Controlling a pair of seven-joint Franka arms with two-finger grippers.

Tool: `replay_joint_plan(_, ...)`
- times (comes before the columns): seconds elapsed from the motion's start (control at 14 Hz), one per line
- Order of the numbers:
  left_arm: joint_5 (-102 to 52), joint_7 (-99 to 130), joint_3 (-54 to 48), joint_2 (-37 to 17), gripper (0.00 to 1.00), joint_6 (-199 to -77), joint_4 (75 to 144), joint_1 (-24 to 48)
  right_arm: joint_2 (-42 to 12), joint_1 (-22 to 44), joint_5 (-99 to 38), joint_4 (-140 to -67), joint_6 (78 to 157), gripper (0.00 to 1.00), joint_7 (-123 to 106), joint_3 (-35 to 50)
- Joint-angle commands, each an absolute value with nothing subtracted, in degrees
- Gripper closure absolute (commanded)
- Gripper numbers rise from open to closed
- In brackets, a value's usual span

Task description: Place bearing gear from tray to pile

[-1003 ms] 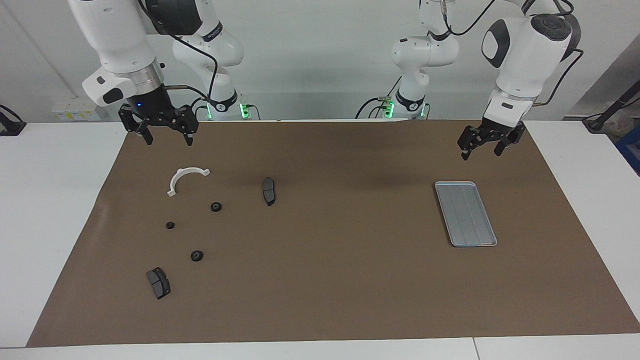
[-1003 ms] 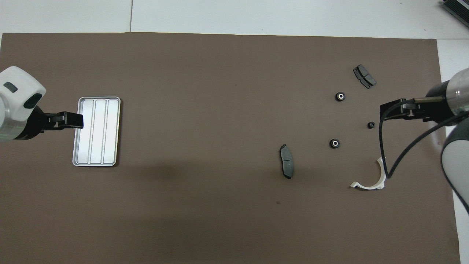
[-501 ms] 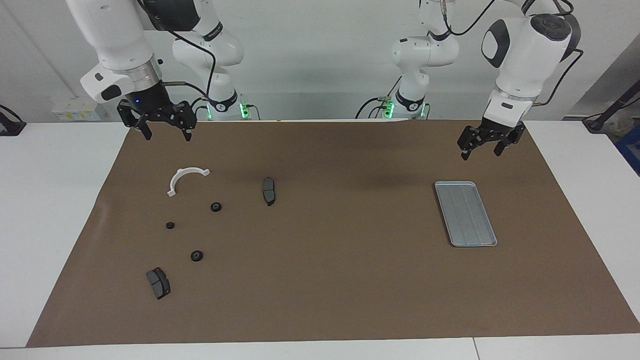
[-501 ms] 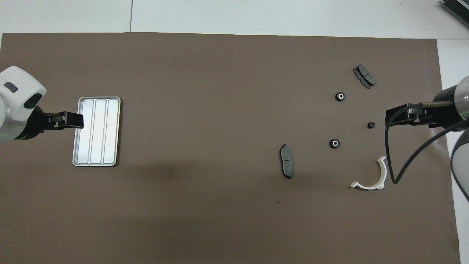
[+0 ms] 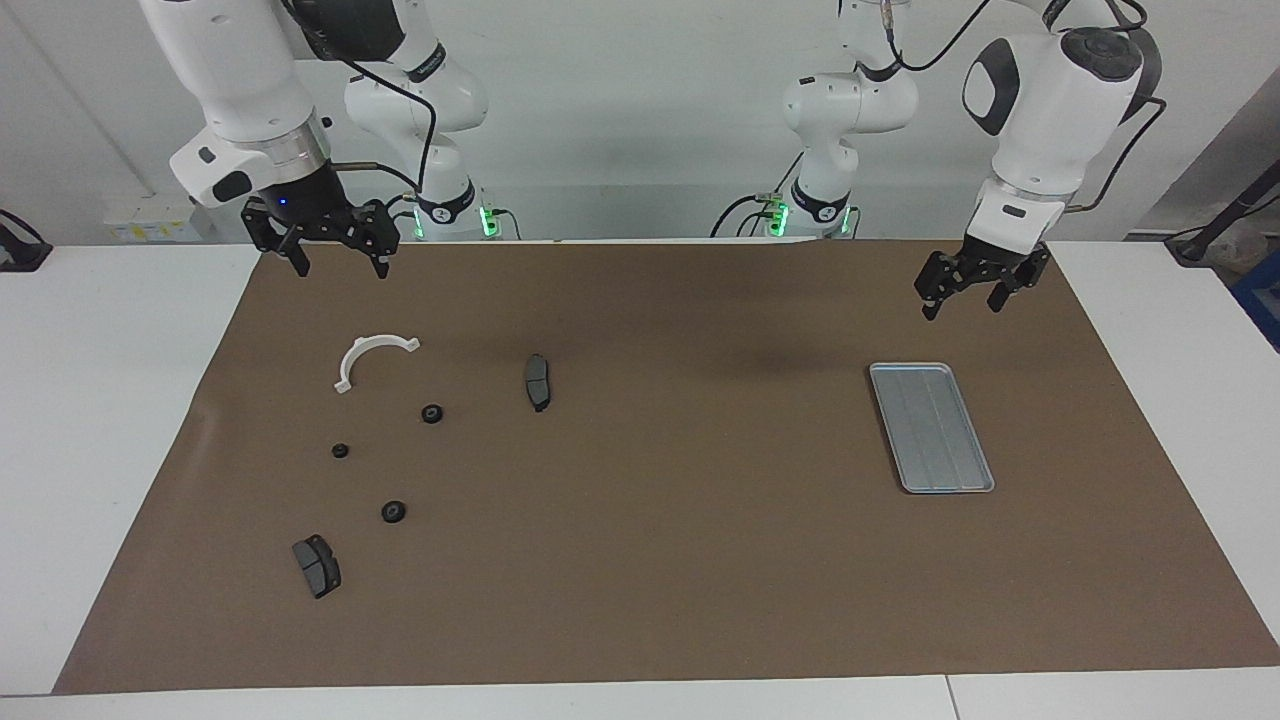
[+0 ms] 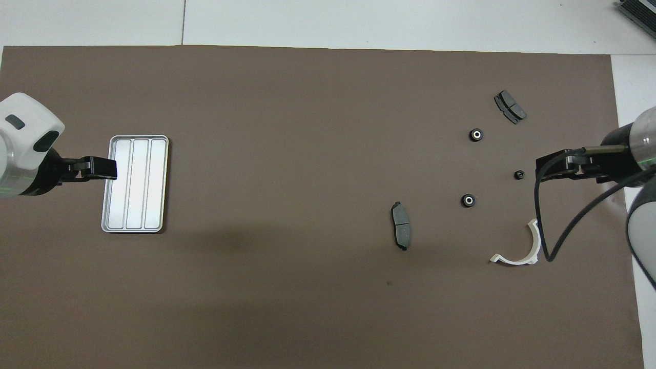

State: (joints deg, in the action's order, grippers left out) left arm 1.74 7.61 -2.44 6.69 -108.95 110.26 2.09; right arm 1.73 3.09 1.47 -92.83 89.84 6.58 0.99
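lying flat toward the left arm's end of the brown mat [image 5: 660,560], the flat rectangular silver-grey metal tray [image 5: 931,426] has its long axis running from the robots outward. the left gripper [image 5: 962,297] hangs spread and empty over the mat. the right gripper [image 5: 340,265] is spread too, empty, above the mat near the white plastic half-ring bracket [image 5: 366,358]. three small black bearing gears [image 5: 432,413] lie beside the bracket.

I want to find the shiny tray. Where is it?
The tray lies flat on the brown mat toward the left arm's end of the table, with nothing on it, far from the scattered parts.
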Motion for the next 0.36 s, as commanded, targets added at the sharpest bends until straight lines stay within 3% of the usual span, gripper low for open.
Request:
replay_joint_plan(0.0,0.88,6.86,-2.02,8.53,0.00,-110.30,112.50,2.55,0.97,4.39,1.23,-91.23,88.33,0.00,6.94,-0.88)
replay_joint_plan(0.29,0.88,6.94,-2.02,8.53,0.00,-110.30,112.50,2.64,1.05,4.40,1.23,-91.32,88.24,0.00,6.94,-1.14)
